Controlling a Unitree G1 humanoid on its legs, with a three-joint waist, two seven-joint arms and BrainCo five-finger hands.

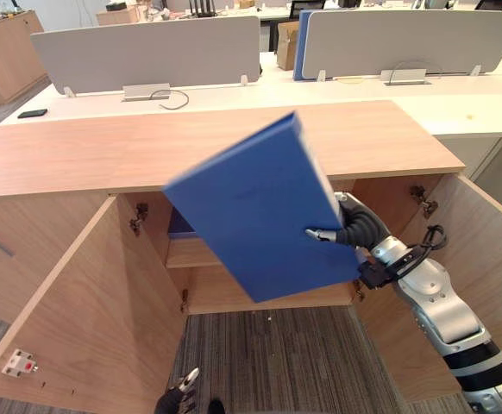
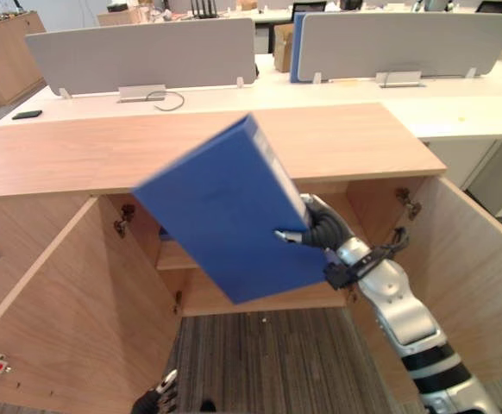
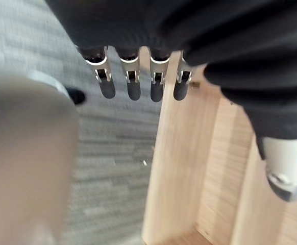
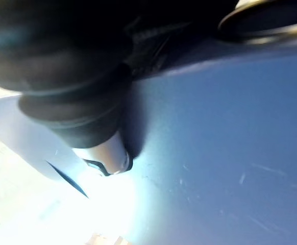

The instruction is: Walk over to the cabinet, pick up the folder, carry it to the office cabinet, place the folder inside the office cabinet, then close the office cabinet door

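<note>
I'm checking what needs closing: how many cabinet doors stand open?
2. The left door stands out at the robot's left; the right door at its right, beyond the right robot hand gripping the folder. None seems hidden.

The folder [image 1: 255, 211] is a thick, plain blue box file. It hangs tilted in the air in front of the office cabinet [image 1: 147, 147], its upper corner overlapping the front edge of the wooden top. The right hand [image 1: 354, 226] grips it at its lower right edge. The cabinet is light wood, with the left door [image 1: 78, 302] and right door [image 1: 484, 250] swung wide open and a shelf [image 1: 191, 253] inside.
</note>
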